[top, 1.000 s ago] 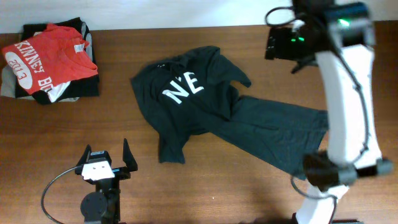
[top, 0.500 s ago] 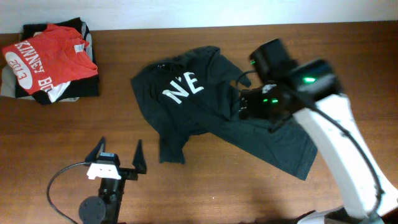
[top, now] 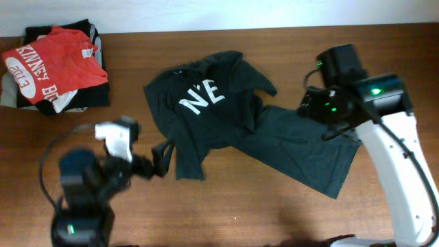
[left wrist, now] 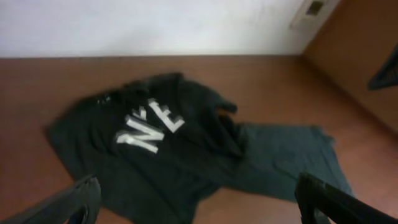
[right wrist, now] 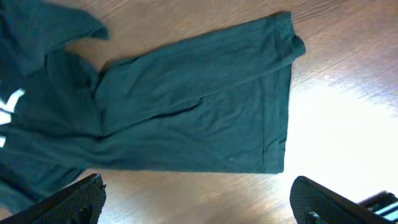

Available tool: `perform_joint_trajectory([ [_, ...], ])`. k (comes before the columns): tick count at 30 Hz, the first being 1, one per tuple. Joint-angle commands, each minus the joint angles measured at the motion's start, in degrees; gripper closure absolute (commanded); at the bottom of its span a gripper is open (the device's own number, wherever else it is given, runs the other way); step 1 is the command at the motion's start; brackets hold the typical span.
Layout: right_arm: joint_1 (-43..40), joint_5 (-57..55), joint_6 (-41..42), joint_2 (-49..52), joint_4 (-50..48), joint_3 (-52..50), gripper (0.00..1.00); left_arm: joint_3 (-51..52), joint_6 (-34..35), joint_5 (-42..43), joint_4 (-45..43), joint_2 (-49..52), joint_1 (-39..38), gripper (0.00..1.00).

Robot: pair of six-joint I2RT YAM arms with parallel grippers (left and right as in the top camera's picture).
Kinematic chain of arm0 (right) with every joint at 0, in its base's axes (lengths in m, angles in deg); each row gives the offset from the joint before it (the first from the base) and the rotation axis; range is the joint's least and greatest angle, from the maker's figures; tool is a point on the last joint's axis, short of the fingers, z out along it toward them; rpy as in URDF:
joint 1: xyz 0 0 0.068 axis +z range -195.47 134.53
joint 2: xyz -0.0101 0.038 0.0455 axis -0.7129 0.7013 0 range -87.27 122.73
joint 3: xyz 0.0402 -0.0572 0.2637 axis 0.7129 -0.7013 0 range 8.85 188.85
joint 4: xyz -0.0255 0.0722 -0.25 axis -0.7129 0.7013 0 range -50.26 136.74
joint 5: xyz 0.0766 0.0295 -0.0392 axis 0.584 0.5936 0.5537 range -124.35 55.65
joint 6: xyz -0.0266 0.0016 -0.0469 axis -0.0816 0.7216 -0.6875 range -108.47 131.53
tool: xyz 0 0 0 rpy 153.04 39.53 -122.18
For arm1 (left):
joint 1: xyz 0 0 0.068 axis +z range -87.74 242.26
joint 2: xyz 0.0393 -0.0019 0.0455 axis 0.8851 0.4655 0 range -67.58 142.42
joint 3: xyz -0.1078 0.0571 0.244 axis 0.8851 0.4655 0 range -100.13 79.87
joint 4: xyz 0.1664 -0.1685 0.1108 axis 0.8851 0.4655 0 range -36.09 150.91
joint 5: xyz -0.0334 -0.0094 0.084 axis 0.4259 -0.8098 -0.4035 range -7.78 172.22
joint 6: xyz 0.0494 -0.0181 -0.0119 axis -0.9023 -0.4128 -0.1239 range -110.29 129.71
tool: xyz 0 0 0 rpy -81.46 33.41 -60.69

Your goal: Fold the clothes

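The black T-shirt [top: 226, 120] lies crumpled in the middle of the table, its white letters partly folded under and its lower body spread to the right. It also shows in the left wrist view [left wrist: 174, 130] and the right wrist view [right wrist: 193, 106]. My left gripper [top: 159, 159] is open and empty, just left of the shirt's near left corner. Its jaws [left wrist: 199, 211] stand wide apart. My right gripper [top: 309, 108] hangs open and empty over the shirt's right part. In the right wrist view [right wrist: 205, 205] bare wood lies between its jaws.
A pile of folded garments with a red T-shirt [top: 55, 65] on top sits at the back left corner. The wooden table [top: 274, 213] runs to a white wall at the back. The right arm's white links stand along the right side.
The left gripper has risen and swung right, toward the shirt's near left corner. The right gripper came down from the back right over the shirt's middle, then shifted right. The shirt has not moved.
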Motion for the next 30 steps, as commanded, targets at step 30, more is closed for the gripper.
perform_joint_trajectory([
  [30, -10.34, -0.37, -4.52, 9.44, -0.87, 0.61, 0.01, -8.94, 27.74, -26.64, 13.35, 50.53, -31.78, 0.01],
])
